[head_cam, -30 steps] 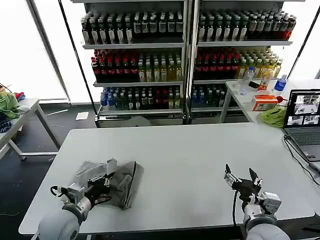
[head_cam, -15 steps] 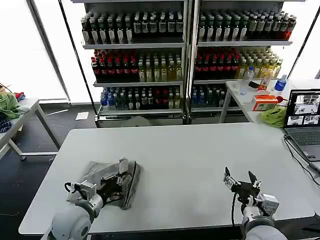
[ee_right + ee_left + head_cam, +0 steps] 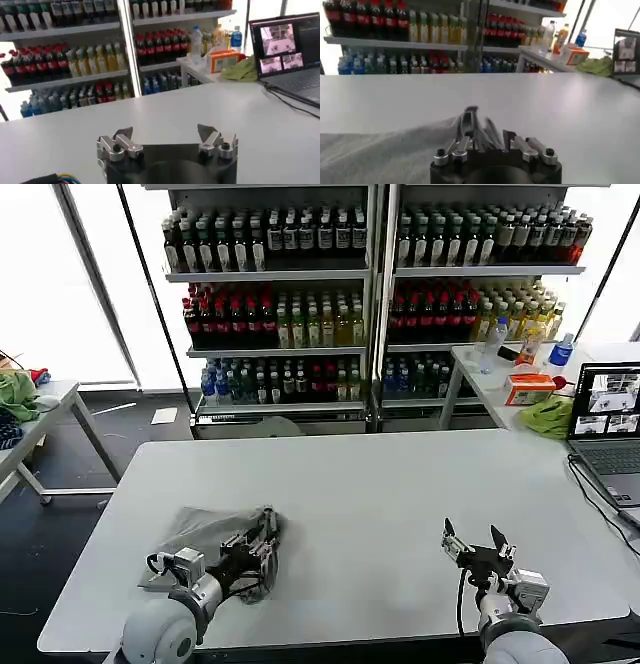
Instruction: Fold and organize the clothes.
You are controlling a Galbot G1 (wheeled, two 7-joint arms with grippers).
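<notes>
One grey T-shirt lies bunched lower left on the table, long axis running left-right; left gripper clenches its right edge. Right gripper hovers released, lower right.

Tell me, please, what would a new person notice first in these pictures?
First, the crumpled light grey T-shirt on the near left part of the white table, with the left gripper shut on its edge. Next, the right gripper, open and holding nothing, hovers over the near right part of the table. Behind the table, tall shelves of bottled drinks fill the background.
</notes>
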